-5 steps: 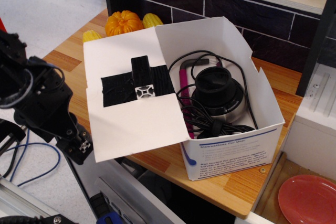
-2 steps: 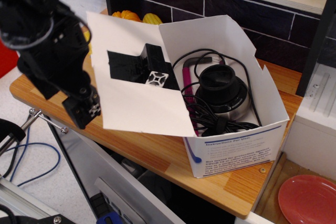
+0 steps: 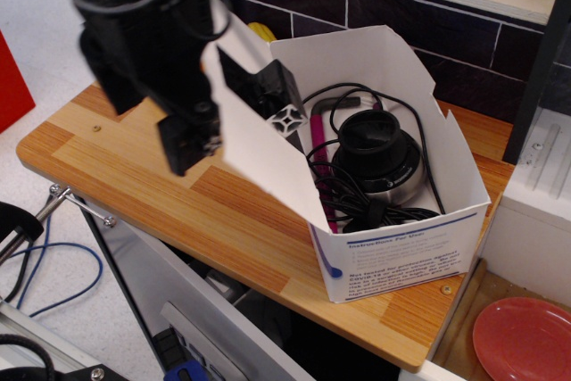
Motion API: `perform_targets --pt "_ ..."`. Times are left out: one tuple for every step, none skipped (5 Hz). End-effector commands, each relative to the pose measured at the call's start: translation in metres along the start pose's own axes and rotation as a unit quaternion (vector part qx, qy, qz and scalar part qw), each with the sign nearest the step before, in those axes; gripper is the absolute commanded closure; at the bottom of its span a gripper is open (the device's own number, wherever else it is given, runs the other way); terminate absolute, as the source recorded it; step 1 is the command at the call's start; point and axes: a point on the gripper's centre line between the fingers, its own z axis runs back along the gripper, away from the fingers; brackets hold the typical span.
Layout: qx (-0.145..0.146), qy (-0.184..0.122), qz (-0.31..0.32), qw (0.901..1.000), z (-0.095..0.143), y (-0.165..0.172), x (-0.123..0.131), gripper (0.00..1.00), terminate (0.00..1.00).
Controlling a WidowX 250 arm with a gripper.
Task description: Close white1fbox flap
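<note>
Pushing from the outside face: in the only view, observation.image, the black robot gripper (image 3: pixel 189 136) sits against the back of the large white rectangular cardboard flap (image 3: pixel 263 153), which stands tilted near upright over the left edge of the white cardboard carton with blue printed text (image 3: pixel 397 260). Gripper is motion-blurred; cannot tell if the fingers are spread or clenched, and it does not look to be grasping anything, just contacting the panel's outer side. Carton sits on the wooden plank tabletop (image 3: pixel 134 167), right of centre, open top facing the camera. Black tape and a black block with a patterned square (image 3: pixel 284 100) show on the flap's inner face. Inside the carton: a black round device on a silver base (image 3: pixel 370 153), a tangle of black cable (image 3: pixel 357 202), and a magenta strip (image 3: pixel 318 153). Judgement: flap is roughly half closed. Risks: the device and cable stand high, so the flap may land on them and spring back; a low or off-centre push could slide the light carton rightward toward the table edge rather than hinge the panel; the black block may snag on the cable as it comes down.
</note>
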Motion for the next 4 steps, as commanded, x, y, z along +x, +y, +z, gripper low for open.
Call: perform_targets --pt "0.018 -0.006 -0.001 0.9998 0.013 -0.014 0.047 0.00 0.00" --pt "0.011 -0.004 0.022 0.9997 0.010 -0.028 0.077 0.00 0.00" --pt "0.003 -0.007 0.032 0.9994 0.000 -0.038 0.093 0.00 0.00" --pt "-0.010 -0.012 0.041 0.9990 -0.017 -0.053 0.101 0.00 0.00"
